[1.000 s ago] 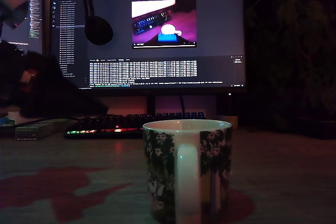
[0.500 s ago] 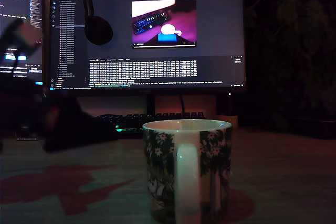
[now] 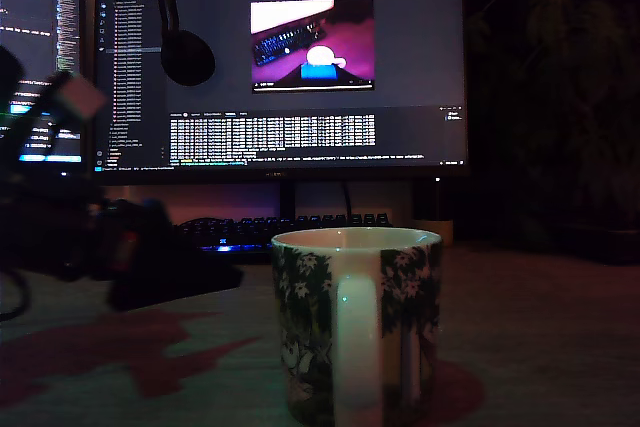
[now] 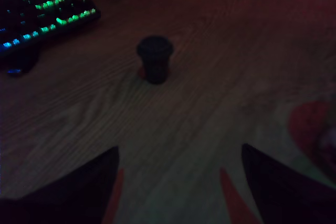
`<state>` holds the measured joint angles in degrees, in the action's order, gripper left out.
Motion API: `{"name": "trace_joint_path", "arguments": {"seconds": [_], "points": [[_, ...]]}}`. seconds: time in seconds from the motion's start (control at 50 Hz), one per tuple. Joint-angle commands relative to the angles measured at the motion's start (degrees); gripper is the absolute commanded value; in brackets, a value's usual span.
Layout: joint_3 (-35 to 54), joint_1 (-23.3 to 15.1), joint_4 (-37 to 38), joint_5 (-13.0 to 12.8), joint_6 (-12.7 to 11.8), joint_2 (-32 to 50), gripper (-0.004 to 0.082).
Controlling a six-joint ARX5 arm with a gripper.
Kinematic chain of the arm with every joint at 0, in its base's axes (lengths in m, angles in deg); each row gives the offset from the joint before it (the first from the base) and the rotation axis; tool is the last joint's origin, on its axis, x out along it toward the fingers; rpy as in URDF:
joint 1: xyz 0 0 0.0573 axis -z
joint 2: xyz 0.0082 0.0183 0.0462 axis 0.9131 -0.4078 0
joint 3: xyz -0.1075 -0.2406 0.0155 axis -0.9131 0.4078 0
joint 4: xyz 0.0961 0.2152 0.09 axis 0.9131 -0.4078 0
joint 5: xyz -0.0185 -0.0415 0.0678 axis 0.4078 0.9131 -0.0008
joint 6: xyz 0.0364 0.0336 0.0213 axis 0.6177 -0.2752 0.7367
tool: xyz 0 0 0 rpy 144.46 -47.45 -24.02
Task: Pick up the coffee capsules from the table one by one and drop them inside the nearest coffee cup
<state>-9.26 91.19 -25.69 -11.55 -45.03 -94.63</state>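
On wood-grained table [image 4: 210,51], a dark round-topped capsule [image 4: 155,59] stands.

dim computer desk, monitor [image 3: 280,67], backlit keyboard [image 4: 44,11], headphones [image 3: 185,47]

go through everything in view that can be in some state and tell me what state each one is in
gripper: open, empty, low over the table.
coffee capsule: standing on the table ahead of the gripper, untouched.
coffee cup: upright, handle toward the exterior camera; inside hidden.
keyboard: backlight on.
monitor: on, showing windows.
headphones: hanging on the monitor's top edge.
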Motion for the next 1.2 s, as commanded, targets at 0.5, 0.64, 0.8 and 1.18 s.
{"name": "trace_joint_path", "arguments": {"seconds": [0.5,0.64,0.8,1.18], "points": [[-6.5,2.0,-2.2,0.0,-0.5,-4.8,0.0677],[-8.3,2.4,-3.6,0.0,-0.5,-5.1,0.0677],[-9.9,2.9,-3.7,0.0,-0.5,-6.6,0.0677],[-14.4,4.3,-4.5,-2.4,-0.5,-11.3,0.0677]]}}
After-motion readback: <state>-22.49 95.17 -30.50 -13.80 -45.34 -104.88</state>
